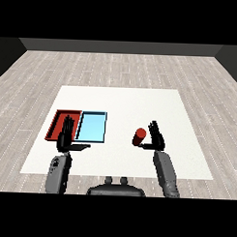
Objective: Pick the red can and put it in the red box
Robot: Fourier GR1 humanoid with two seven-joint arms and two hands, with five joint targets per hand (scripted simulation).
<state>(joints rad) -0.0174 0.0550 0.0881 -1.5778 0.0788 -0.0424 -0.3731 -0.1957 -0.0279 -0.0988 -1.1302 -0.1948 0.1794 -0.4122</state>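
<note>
Red can (138, 137) centre-right, ungrasped | our right hand (156, 137) just beside it, fingers straight | left hand (66, 137) relaxed | risk: we nudge it, it tips before closing

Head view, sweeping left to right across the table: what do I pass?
Red tray with the left hand in front of it → blue tray → red can → right hand.
</note>
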